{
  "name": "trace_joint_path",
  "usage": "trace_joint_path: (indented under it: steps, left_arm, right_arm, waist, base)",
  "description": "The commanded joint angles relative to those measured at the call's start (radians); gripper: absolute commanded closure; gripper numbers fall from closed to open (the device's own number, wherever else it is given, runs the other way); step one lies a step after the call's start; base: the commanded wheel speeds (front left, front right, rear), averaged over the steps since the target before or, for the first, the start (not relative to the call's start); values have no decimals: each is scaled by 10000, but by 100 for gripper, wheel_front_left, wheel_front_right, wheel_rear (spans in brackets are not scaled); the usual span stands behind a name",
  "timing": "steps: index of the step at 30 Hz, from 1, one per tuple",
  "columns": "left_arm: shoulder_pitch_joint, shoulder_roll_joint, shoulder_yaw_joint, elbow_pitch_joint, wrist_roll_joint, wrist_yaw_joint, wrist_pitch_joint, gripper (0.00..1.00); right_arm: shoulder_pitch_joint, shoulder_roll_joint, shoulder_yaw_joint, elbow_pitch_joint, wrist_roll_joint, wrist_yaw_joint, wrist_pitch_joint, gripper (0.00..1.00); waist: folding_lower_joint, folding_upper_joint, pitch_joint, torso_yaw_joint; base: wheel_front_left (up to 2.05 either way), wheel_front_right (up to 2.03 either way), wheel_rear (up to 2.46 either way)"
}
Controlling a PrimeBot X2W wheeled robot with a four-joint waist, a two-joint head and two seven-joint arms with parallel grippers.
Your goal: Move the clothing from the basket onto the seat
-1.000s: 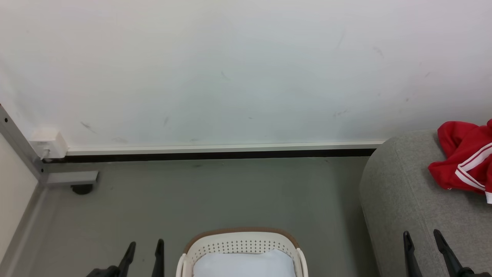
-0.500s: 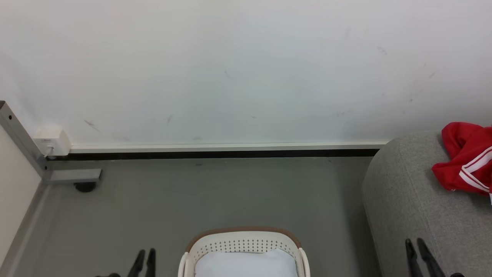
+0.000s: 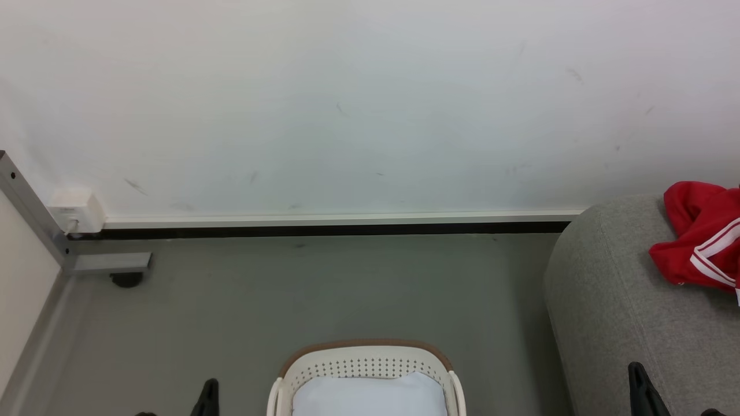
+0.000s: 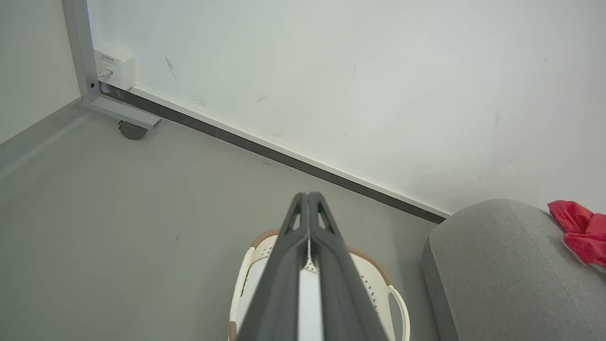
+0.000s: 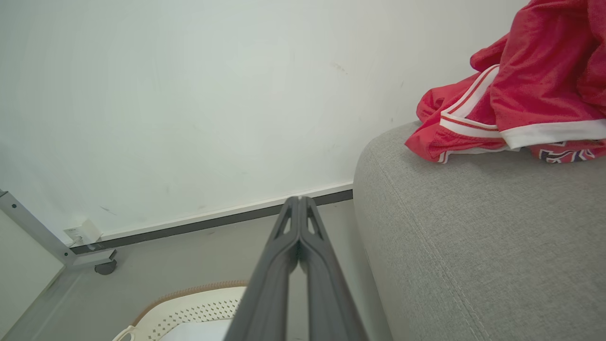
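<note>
**Colleague:** Where does the clothing lie from your arms?

**Operator:** I see the red clothing, trimmed with white stripes, heaped on top of the grey seat. It is at the far right of the head view, close to the white wall. It lies ahead and to the right of my right end effector, whose tip shows at the bottom edge in front of the seat. My left end effector is over the floor, left of the basket and well apart from the heap. The right arm is the nearer one.

**Colleague:** What are the end effectors doing?

**Operator:** Both are fully closed, fingers pressed flat together, with nothing held in either.

**Colleague:** Is anything left in the basket?

**Operator:** The part I can see holds only a pale pad. The head view cuts off the basket's near end, and the closed end effector covers its middle in the left wrist view. I judge the move done, unless something hides there.

**Colleague:** What does one view add to another?

**Operator:** The head view crops the heap at its right edge, so I cannot give its long axis from there. The right wrist view shows it spreading sideways across the seat top, with lettering along the lower hem.
</note>
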Motion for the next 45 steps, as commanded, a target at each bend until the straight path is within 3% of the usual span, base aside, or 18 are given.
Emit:
trace_joint_path:
  steps: [1,23,45]
  left_arm:
    - [-247,32,86,-190,-338,-62,67,100]
    - [-568,8,481,-473,-3632,-223,945,100]
    - [-829,-13,816,-671,-6229,-351,1658,100]
  right_arm:
    - [-286,-75,-54,-156,384,-3,71,100]
    - [-743,-104,-297,-157,3843,-6,975,100]
    - [-1098,-129,-486,-150,6605,-10,1693,100]
  waist:
    - [0,-1,3,-4]
    - [0,-1,82,-68]
    - [0,-1,162,-132]
  base:
    - [0,0,0]
    - [0,0,0]
    - [0,0,0]
